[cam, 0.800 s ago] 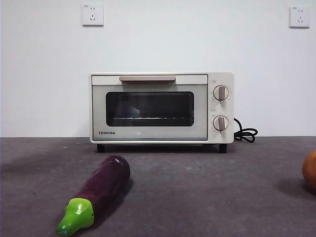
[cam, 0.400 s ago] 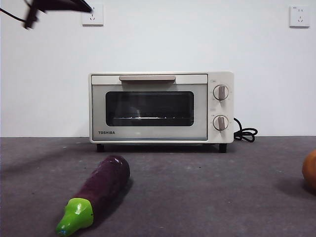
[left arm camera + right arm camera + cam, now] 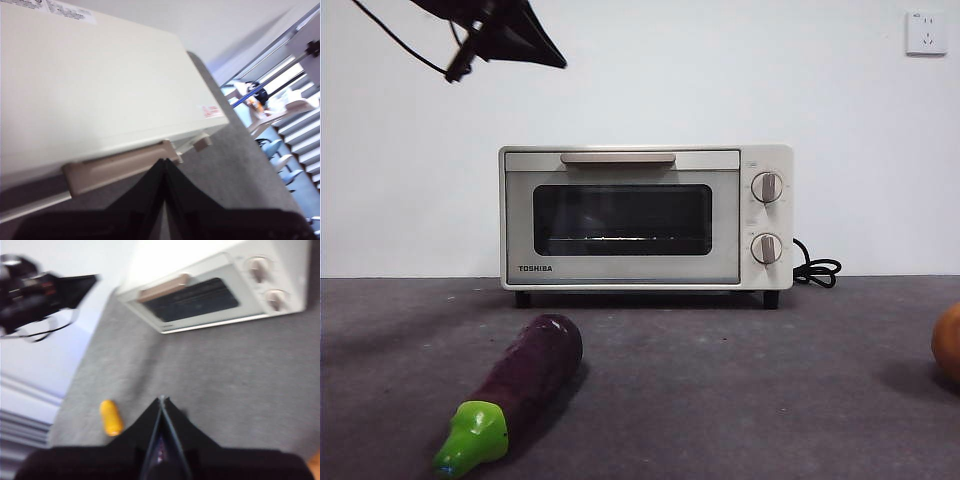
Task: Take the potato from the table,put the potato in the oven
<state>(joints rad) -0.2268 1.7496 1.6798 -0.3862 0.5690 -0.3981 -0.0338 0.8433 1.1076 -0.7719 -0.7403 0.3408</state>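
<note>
While the oven door sits shut, nothing done yet. Left claw clenched, empty, high over the oven's handle. Right claw clenched, empty too. Potato far off on the worktop, untouched. Door, grab, drop-in all left.

Bystanders: an eggplant, a small yellow object and a wall socket.
A long purple eggplant lies on the bench, its bright green stem end pointing toward the camera. In the right wrist view a small, blurred yellow-orange oblong object lies alone on the grey surface; what it is cannot be told. A white wall socket sits high on the white wall.
</note>
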